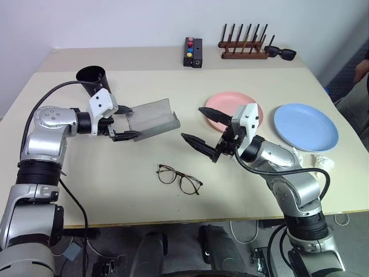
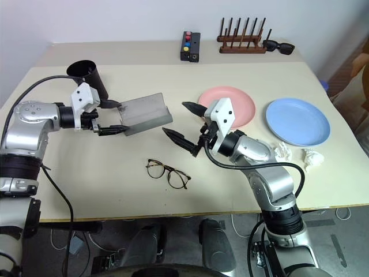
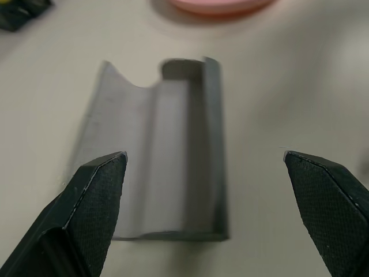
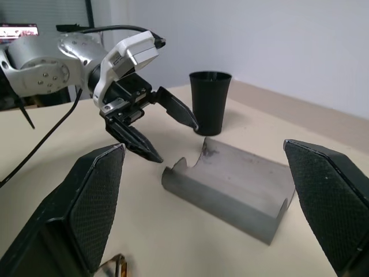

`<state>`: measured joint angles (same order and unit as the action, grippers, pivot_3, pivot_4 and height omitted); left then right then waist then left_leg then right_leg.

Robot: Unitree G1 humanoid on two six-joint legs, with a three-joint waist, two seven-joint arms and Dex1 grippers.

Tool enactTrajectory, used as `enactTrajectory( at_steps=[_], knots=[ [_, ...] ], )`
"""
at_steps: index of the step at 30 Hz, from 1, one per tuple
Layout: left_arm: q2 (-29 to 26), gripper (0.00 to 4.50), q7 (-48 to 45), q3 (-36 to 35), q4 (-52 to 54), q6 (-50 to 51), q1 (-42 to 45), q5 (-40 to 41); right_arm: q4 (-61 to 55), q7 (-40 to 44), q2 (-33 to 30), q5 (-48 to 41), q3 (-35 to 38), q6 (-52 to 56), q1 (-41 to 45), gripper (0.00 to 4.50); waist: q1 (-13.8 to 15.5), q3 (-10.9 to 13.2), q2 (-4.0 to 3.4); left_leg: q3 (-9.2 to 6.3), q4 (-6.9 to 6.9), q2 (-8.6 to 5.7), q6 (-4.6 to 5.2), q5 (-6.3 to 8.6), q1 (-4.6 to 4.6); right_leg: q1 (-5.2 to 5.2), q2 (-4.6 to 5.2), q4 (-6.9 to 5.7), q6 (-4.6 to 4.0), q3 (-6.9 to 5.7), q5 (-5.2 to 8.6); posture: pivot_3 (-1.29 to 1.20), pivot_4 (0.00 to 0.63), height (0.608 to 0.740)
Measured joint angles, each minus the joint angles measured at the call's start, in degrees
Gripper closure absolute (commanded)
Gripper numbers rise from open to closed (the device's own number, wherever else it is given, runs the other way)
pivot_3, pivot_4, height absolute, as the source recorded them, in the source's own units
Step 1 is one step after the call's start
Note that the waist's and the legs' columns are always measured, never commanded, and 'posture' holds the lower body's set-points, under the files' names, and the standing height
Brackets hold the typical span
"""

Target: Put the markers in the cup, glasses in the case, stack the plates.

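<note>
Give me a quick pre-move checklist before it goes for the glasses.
1. Case open, hollow up: ok.
2. Glasses flat on table, nothing on them: ok.
3. Right gripper open, holding nothing: ok.
4. Left gripper open at the case's end, holding nothing: ok.
5. Markers in cup: cannot tell, cup's inside is dark.
6. Plates stacked: not ok; pink plate and blue plate sit side by side.

No text, label, brand, number or sign can be read on anything here.
</note>
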<state>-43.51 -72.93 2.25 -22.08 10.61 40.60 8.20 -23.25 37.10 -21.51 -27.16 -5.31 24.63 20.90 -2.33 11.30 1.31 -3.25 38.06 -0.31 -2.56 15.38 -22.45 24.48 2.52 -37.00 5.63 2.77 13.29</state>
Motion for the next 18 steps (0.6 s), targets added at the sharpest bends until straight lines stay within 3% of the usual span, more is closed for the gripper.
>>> enactTrajectory(
  at_steps=[9,12,18],
  knots=[
    [5.7,0.06,6.0,7.4,-4.7,-0.4,1.3,-6.8,0.0,-0.2,0.5,1.1,-0.6,-0.4,-1.2,0.0,0.1,0.0,0.0,0.0,0.01,-0.02,0.0,0.0,0.0,0.0,-0.01,0.0,0.01,0.0,0.0,0.0,0.15,0.735],
    [7.9,0.84,9.3,8.1,-9.1,-1.5,3.2,-8.3,0.0,-0.3,0.8,1.2,-0.9,-0.5,-1.4,0.0,0.1,0.0,0.0,0.0,0.01,-0.02,0.0,0.0,0.0,0.0,-0.01,0.0,0.01,-0.01,0.0,0.0,0.15,0.735],
    [9.4,3.89,10.5,8.1,-12.1,-3.4,4.1,-8.8,-0.1,-0.8,1.2,1.3,-1.0,-0.7,-2.2,0.0,-0.1,0.0,0.0,0.0,-0.01,-0.02,0.0,0.0,0.0,0.01,0.0,0.0,0.01,0.0,0.0,0.0,0.15,0.735]
  ],
)
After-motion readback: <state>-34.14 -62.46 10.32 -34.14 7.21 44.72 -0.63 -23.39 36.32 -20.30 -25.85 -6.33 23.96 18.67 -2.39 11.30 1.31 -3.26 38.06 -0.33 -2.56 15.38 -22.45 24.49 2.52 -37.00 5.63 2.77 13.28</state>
